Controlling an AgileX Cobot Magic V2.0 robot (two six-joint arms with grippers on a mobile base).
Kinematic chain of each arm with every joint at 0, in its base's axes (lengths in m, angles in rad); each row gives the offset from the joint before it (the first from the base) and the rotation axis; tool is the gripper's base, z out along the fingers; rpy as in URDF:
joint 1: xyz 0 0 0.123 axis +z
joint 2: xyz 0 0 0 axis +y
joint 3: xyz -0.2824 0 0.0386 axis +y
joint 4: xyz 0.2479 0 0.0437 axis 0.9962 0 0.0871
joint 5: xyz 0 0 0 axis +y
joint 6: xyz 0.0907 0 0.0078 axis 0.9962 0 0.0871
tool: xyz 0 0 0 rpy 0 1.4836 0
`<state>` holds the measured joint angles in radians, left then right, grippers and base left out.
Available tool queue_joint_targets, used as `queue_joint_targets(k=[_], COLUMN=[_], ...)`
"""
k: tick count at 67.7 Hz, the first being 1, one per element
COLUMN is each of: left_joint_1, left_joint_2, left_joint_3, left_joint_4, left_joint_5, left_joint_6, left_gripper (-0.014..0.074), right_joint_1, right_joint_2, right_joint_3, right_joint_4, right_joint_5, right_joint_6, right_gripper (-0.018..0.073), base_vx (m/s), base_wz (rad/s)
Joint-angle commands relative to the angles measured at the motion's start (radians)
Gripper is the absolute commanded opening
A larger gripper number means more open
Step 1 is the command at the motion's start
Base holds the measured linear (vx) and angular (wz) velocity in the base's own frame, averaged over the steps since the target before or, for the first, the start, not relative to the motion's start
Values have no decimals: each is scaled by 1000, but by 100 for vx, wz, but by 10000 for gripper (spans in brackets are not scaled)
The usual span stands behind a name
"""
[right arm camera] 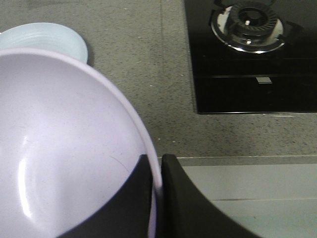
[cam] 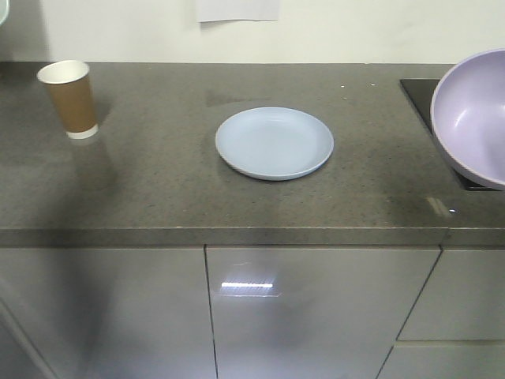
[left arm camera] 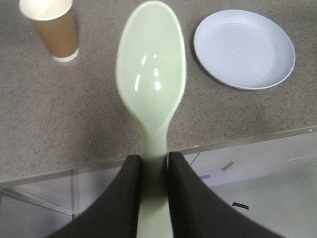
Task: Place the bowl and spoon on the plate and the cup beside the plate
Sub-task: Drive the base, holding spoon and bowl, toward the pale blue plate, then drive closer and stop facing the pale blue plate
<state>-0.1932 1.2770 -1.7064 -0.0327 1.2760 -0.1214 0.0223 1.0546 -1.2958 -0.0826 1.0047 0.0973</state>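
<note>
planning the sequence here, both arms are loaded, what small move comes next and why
Probably carry the bowl left, over the bare plate. The right gripper pinches its rim, and the spoon in the left gripper likely needs the bowl down first.

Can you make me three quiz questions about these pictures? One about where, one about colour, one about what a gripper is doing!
1. Where is the cup? A) on the counter, apart from the plate B) on the plate C) on the floor
2. What colour is the spoon? A) red B) pale green C) black
3. The left gripper is: A) open B) holding the cup C) shut on the spoon
1 A: it stands alone on the counter. 2 B: its scoop looks mint. 3 C: it pinches the handle.
</note>
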Motion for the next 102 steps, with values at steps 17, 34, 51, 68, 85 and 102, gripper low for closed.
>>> queue_joint_targets(k=[17, 34, 51, 68, 85, 102], left_joint_1=[0, 0, 0, 0, 0, 0], left_joint_2=[-26, -26, -26, -26, -26, -26], left_joint_3=[-32, -32, -32, -32, -32, -32], left_joint_4=[-9, -9, -9, -9, -9, -9], left_joint_5=[-25, -25, -25, -25, -25, -25], left_joint_6=[1, 1, 1, 1, 1, 1], left_gripper=[-6, -6, -6, -6, -6, -6], right_joint_1=[-7, -7, -7, -7, -7, -7], right_joint_2=[-14, -14, -14, -14, -14, -14], right_joint_3=[-30, -30, -30, -30, -30, -30], right_joint_4=[-10, -10, -10, -10, -10, -10], right_joint_5=[-67, -67, -67, -67, -67, -67], right_joint_6=[-7, -7, -7, -7, -7, -7], right_gripper=[-11, -11, -11, -11, -11, -11], base_vx=[7, 7, 7, 7, 7, 8], base_wz=[-22, -9, -7, -4, 2, 3])
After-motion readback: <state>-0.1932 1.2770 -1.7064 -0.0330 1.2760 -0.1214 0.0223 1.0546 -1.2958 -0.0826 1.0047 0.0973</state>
